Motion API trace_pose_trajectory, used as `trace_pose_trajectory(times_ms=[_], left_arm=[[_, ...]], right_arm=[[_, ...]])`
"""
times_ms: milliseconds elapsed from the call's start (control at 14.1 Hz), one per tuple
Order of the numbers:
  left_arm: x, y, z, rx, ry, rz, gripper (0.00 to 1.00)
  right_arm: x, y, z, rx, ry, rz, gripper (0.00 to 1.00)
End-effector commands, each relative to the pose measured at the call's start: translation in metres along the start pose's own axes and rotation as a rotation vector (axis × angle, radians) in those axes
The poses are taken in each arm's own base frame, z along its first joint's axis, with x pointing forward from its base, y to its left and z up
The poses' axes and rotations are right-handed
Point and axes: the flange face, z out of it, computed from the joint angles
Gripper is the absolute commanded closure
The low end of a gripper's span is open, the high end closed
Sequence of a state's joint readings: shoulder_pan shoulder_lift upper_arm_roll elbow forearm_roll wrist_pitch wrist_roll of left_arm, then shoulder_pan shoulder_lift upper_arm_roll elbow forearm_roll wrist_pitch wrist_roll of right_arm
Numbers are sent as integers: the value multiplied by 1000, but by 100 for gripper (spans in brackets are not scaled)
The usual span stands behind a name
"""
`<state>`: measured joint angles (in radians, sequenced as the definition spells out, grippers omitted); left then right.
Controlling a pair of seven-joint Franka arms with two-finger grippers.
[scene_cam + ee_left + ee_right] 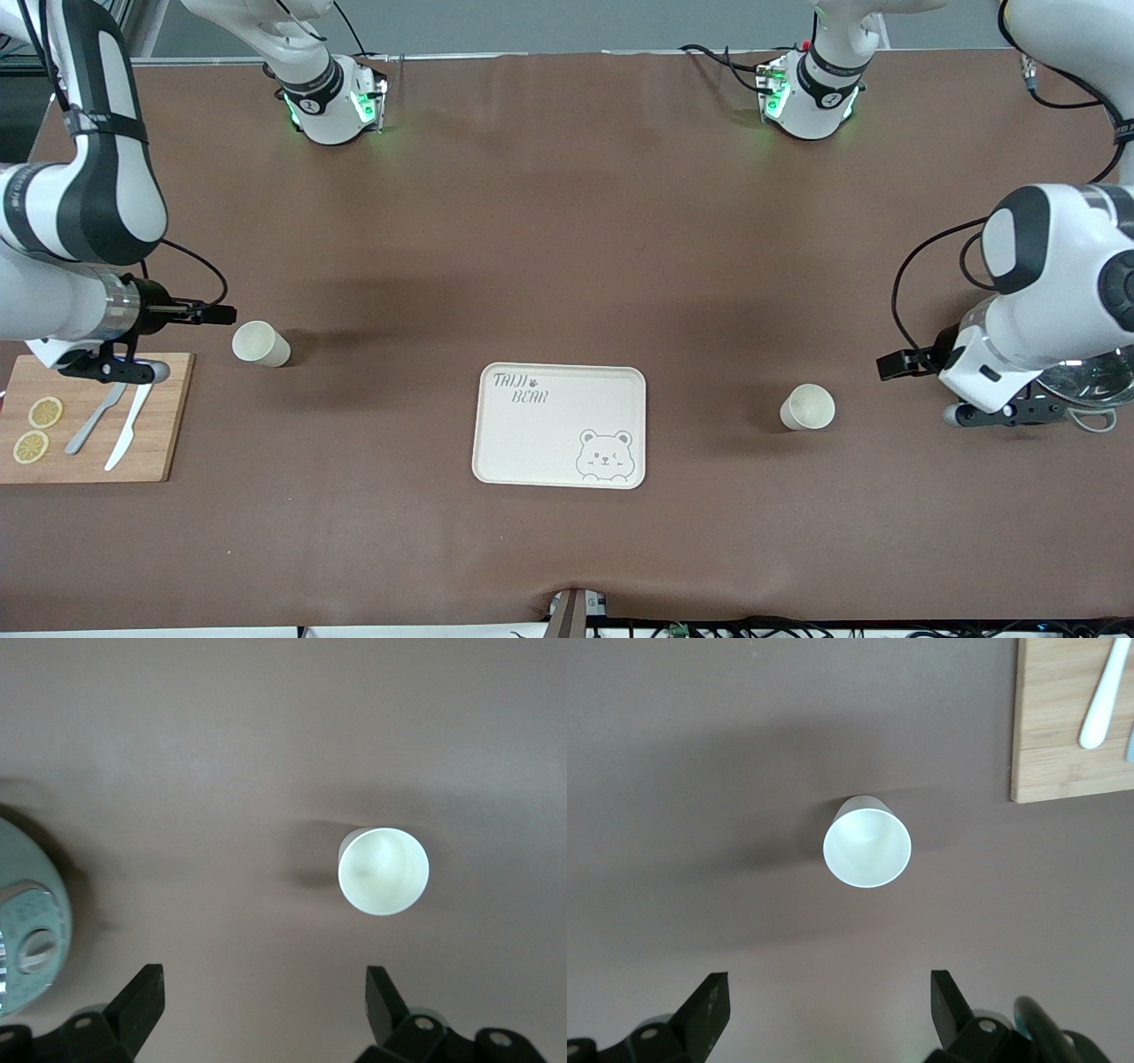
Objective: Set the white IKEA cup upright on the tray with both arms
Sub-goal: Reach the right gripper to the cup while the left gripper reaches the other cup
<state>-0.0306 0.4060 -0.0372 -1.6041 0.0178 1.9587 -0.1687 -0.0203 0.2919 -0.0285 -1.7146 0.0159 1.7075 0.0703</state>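
tray [560, 425] lies nearest the camera, mid-table, flat and bare, bear drawing and lettering up; nothing on it yet.

left gripper [1010, 414] hangs over the left arm's end of the table, jaws spread wide, nothing between them. its wrist view shows the fingertips [146, 985] apart with a white cup [383, 871] standing mouth-up past them. in the front view that cup [807, 408] sits between the tray and the left arm. a glass lid [1085, 377] lies under the arm.

right gripper [120, 372] hovers over a wooden cutting board [164, 425], jaws likewise spread and empty. a second white cup [260, 344] stands upright just beside the board.

judgement: one cup staged per arm, each within its own reach. task not begun.
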Motion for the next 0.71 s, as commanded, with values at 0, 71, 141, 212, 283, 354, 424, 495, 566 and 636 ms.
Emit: trace_pose_trajectory(times_ms=[0, 71, 141, 212, 283, 354, 424, 495, 566, 636], left_arm=[[7, 9, 30, 6, -2, -19, 0], [9, 10, 41, 5, -12, -18, 0], [9, 13, 47, 3, -19, -19, 0], [10, 19, 56, -7, -27, -22, 0], [10, 23, 63, -22, -34, -26, 0], [9, 26, 72, -48, -48, -38, 0], [9, 28, 80, -81, -35, -55, 0], [7, 34, 90, -95, -16, -54, 0], [5, 36, 103, -96, -6, -52, 0], [3, 31, 112, -97, 2, -59, 0]], right_arm=[[-6, 18, 23, -4, 11, 36, 0], [-5, 24, 33, 0, 17, 44, 0], [-5, 28, 44, 2, 24, 50, 0], [-5, 29, 54, 3, 30, 52, 0], [-5, 32, 63, 5, 39, 56, 0], [-5, 33, 75, 5, 47, 58, 0], [-5, 35, 83, 7, 64, 62, 0], [-4, 40, 92, 10, 80, 68, 0], [-4, 41, 102, 11, 94, 71, 0], [-4, 42, 110, 12, 112, 73, 0]])
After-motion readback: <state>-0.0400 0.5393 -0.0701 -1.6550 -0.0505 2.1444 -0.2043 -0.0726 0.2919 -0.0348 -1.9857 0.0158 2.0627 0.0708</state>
